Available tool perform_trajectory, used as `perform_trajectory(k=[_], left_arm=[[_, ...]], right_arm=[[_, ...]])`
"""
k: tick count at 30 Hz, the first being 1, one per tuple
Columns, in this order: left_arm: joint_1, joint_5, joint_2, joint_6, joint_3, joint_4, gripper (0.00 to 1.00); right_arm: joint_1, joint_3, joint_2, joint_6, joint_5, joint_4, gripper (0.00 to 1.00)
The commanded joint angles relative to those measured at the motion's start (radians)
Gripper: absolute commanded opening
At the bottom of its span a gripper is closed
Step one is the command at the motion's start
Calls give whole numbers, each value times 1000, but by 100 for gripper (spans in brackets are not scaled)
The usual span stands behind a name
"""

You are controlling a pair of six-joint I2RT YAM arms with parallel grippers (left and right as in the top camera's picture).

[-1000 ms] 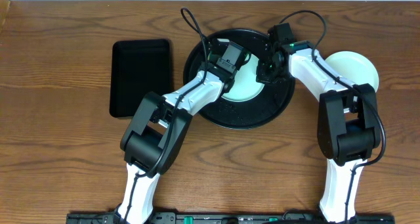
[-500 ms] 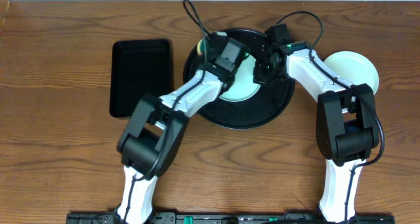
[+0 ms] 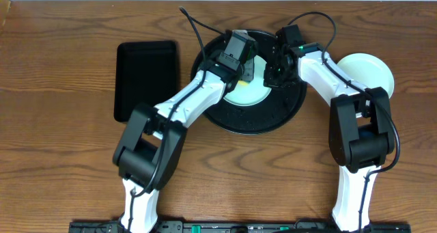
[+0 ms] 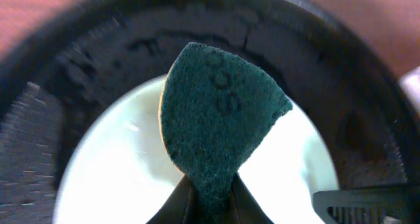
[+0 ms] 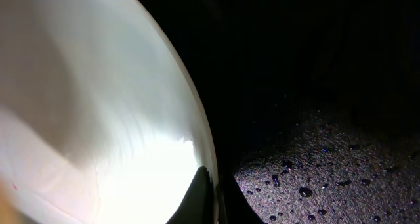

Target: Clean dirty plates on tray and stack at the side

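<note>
The left fingers, at the bottom edge of the left wrist view, are closed on the narrow end of a dark green scouring pad. The pad fans upward from them over the pale plate; whether it touches the plate cannot be told. The plate lies inside the round black tray, whose raised rim arcs across the top of that frame.

In the right wrist view, the right fingers at bottom centre are pinched shut on the plate's rim. The plate fills the left half, and the wet, droplet-speckled tray floor shows at lower right.

From overhead, the tray sits upper centre on the wooden tabletop. The left fingers are over the plate's upper part and the right fingers at its right edge. A second plate rests on the tabletop near the tray's right side, partly behind the right arm. A rectangular black tray lies to the left.
</note>
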Motion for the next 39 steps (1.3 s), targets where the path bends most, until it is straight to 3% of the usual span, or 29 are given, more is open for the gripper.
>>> perform_trajectory(k=[1,5,15,18,21,29,34,39], left_arm=[[6,37,67,-18,7,4,11],[15,-16,100,46,7,-8,11],[25,-642,100,193,7,-43,8],[26,-778,100,193,7,-32,8],[26,-825,93,193,7,-29,8],[38,-761,-64,155,7,-54,8],[141,-434,-246,-38,7,-228,8],[326,-113,-336,-71,7,-357,8]], right_arm=[[5,-7,14,-6,40,-19,1],[5,-7,14,-6,40,-20,1],[5,-7,14,-6,41,-33,1],[5,-7,14,-6,41,-37,1],[5,-7,14,-6,41,-39,1],[10,-6,-22,-7,27,-41,1],[10,-5,-118,-62,26,-36,1],[14,-5,-254,-119,129,-37,1]])
